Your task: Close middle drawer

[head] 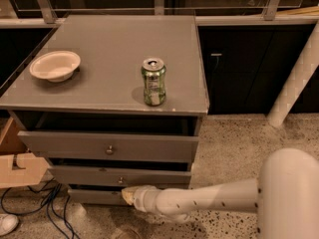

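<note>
The grey cabinet (114, 68) has three drawers. The middle drawer (89, 175) is a shallow grey front with a small round knob (119, 181); it stands a little out from the cabinet, less far than the top drawer (107, 146). My gripper (127, 194) sits at the end of the white arm (209, 200), low and just below the middle drawer's knob, its tip against the drawer fronts. The lowest drawer (94, 197) is partly hidden behind it.
A white bowl (55, 65) and a green can (153, 81) stand on the cabinet top. A wooden box (15, 168) and dark cables (45, 203) lie at the left on the speckled floor. A white pipe (296, 81) leans at the right.
</note>
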